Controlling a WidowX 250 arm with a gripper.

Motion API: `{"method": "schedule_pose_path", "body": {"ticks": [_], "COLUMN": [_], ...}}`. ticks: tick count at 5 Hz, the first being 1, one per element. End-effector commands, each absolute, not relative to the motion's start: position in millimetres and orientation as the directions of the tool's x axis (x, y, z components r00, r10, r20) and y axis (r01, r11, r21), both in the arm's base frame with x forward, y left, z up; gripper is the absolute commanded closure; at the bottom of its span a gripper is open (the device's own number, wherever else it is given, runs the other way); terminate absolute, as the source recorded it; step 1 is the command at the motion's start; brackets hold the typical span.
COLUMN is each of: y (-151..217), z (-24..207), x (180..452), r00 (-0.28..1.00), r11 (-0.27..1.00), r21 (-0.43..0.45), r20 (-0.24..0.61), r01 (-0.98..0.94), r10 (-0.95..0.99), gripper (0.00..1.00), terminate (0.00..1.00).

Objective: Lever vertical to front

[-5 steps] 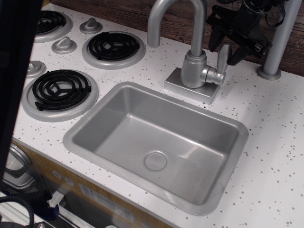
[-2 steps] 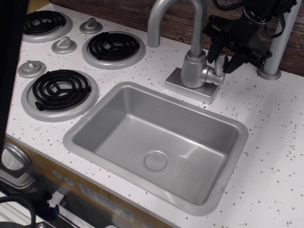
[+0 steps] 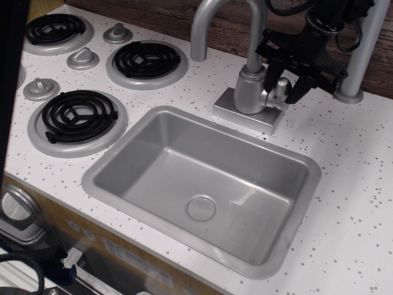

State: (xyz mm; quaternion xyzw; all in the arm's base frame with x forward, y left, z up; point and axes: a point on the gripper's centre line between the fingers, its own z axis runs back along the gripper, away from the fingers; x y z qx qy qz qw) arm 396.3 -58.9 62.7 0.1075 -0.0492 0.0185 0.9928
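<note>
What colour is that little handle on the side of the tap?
The small paddle-shaped faucet lever is matte silver-grey, like the tap; the single overhead view shows it, partly covered by the black gripper.

Black gripper (image 3: 284,84) pointing down from upper right, fingers spread, apparently not clamped.

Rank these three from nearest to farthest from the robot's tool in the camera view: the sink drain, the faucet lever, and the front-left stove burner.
1. The lever: between the fingers of the tool, right of the faucet body.
2. The sink drain: in the basin, below and left of the tool.
3. The front-left burner: far left on the counter.
</note>
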Motion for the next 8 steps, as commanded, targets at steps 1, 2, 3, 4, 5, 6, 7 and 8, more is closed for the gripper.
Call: {"method": "schedule_pose_path", "body": {"ticks": [1, 2, 3, 4, 5, 6, 7, 8], "y": [-56.3, -55.8, -54.0, -53.3, -52.8, -53.7, -55.7, -56.9], "z": [60.7, 54.3, 45.8, 43.7, 41.6, 44.0, 53.8, 66.2], "x": [397.4, 394.8, 393.3, 393.3, 393.4, 393.2, 388.2, 374.4], "r00": [0.993, 0.991, 0.989, 0.988, 0.987, 0.988, 0.989, 0.986], "r11": [0.984, 0.986, 0.989, 0.989, 0.989, 0.989, 0.984, 0.975], "r21": [0.170, 0.155, 0.127, 0.128, 0.126, 0.131, 0.154, 0.182], "r20": [0.114, 0.128, 0.133, 0.143, 0.147, 0.143, 0.132, 0.131], "r01": [-0.061, -0.070, -0.076, -0.075, -0.076, -0.069, -0.086, -0.126], "r10": [0.041, 0.050, 0.058, 0.057, 0.057, 0.050, 0.066, 0.103], "gripper": [1.00, 1.00, 1.00, 1.00, 1.00, 0.00, 0.00, 0.00], "terminate": [0.00, 0.00, 0.00, 0.00, 0.00, 0.00, 0.00, 0.00]}}
